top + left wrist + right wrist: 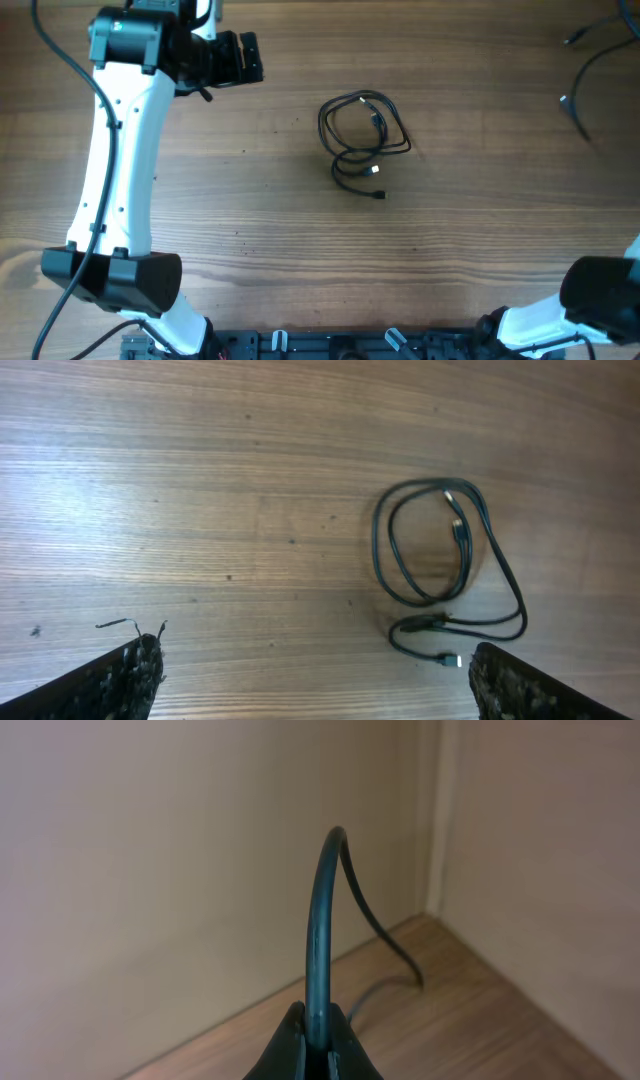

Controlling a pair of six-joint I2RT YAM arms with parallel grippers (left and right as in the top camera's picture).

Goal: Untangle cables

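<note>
The cables (365, 135) lie as a loose tangle of thin black loops with small plugs in the middle of the wooden table; they also show in the left wrist view (445, 560). My left gripper (245, 58) is open and empty, at the far left of the table, well away from the tangle; in its wrist view (315, 685) its fingers frame bare wood, and a silver plug (452, 659) lies near the right finger. My right gripper (318, 1032) is shut on a black cable (320, 920) that arcs upward. This gripper itself is outside the overhead view.
The held cable's ends show over the table's far right corner. The left arm (115, 160) stretches along the left side. The right arm's base (600, 300) is at the near right. A wall (150, 850) rises behind the table edge.
</note>
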